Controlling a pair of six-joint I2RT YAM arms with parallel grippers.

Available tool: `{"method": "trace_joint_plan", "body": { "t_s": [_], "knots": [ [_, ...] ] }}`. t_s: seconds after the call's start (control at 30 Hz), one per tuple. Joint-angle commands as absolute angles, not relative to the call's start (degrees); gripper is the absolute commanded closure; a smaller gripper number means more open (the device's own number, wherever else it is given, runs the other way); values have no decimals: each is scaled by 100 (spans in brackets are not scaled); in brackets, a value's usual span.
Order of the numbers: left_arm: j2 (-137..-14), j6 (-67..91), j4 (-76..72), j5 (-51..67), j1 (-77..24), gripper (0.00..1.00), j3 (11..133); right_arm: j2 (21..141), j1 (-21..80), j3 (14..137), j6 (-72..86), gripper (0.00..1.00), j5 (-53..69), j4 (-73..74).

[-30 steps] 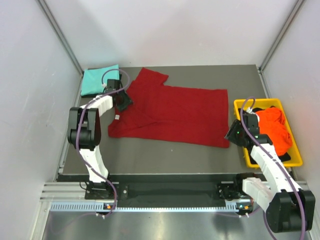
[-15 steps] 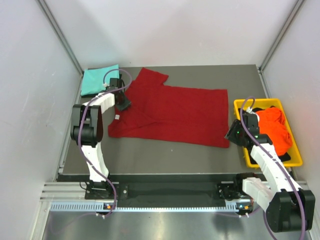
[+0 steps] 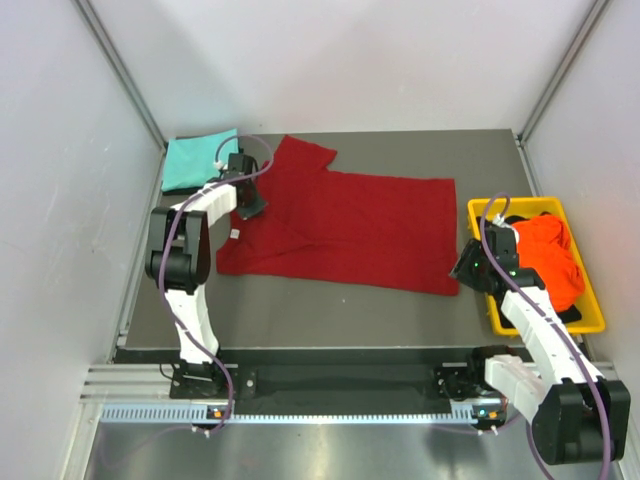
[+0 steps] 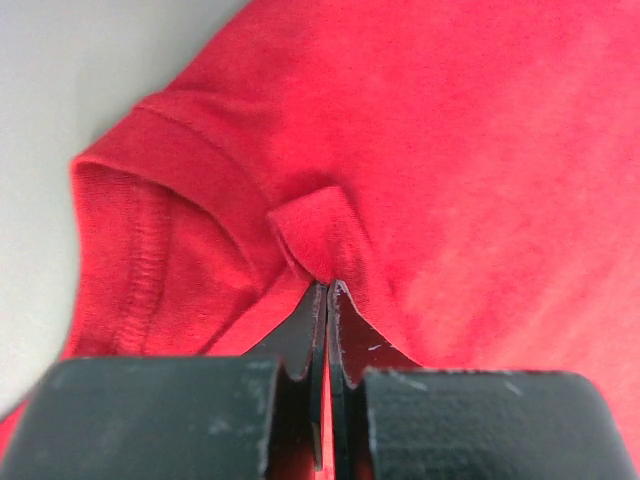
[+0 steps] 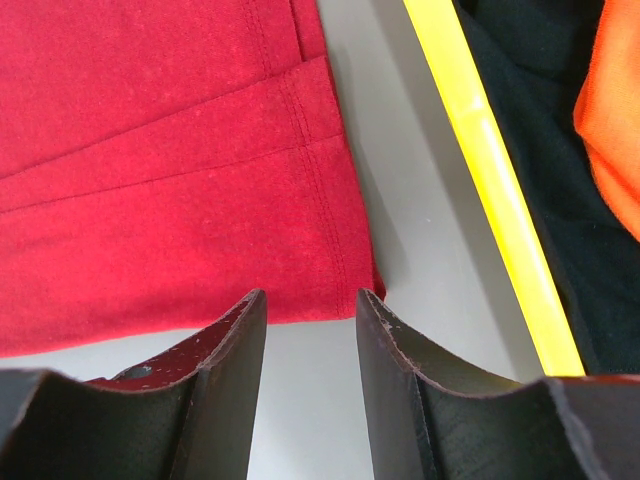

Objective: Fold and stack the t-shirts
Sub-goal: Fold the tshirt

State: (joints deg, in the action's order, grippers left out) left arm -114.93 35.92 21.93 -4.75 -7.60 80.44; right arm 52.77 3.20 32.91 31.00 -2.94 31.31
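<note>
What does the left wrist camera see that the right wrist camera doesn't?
Only the left wrist view: the left tool, shut and pinching up a little fold of the dark red t-shirt beside a stitched hem.

Only the right wrist view: the right tool, open above the shirt's hem corner. It also shows the yellow bin, with a black t-shirt and an orange t-shirt inside.

Both: the dark red t-shirt lying on the grey table.
</note>
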Motion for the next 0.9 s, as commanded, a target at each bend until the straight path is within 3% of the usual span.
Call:
{"method": "trace_joint_plan", "body": {
  "t_s": [0.0,0.6,0.87],
  "knots": [
    [-11286,3384,2031,-659,-940,100,8271,5203,290,3454,3015,59,-369,2962],
    [-10863,3270,177,237,-1063,100,7937,5291,290,3480,3006,58,-387,2918],
    [-11109,3225,105,343,-1072,100,8147,5405,290,3507,2988,59,-360,2883]
  ]
}}
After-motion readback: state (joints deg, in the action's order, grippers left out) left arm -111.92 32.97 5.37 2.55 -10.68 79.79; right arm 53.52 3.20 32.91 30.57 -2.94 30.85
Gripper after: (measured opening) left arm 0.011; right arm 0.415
